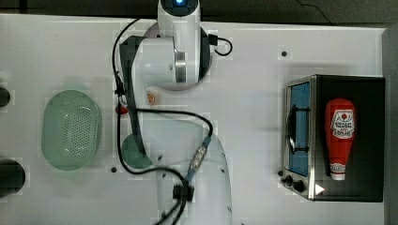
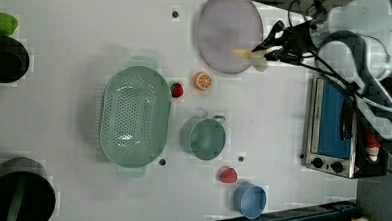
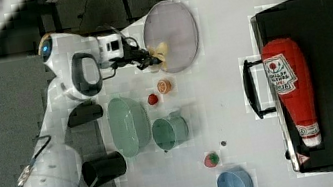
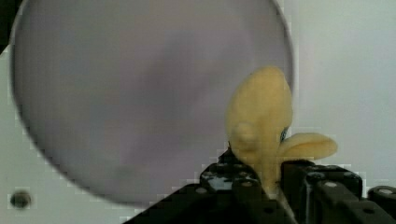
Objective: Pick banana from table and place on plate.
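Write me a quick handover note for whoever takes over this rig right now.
Tool: shut on the banana, as the wrist view shows.
Banana: carried at the plate's edge; whether it touches the plate cannot be told.
Plate: on the table, nothing lying on it.
Done: pick-up from the table.
Left: bring the banana fully over the plate, release, pull back.

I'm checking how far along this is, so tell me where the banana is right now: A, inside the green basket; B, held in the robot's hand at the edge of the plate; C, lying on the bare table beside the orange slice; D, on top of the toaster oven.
B: the hand is shut on the banana, holding it at the rim of the plate.
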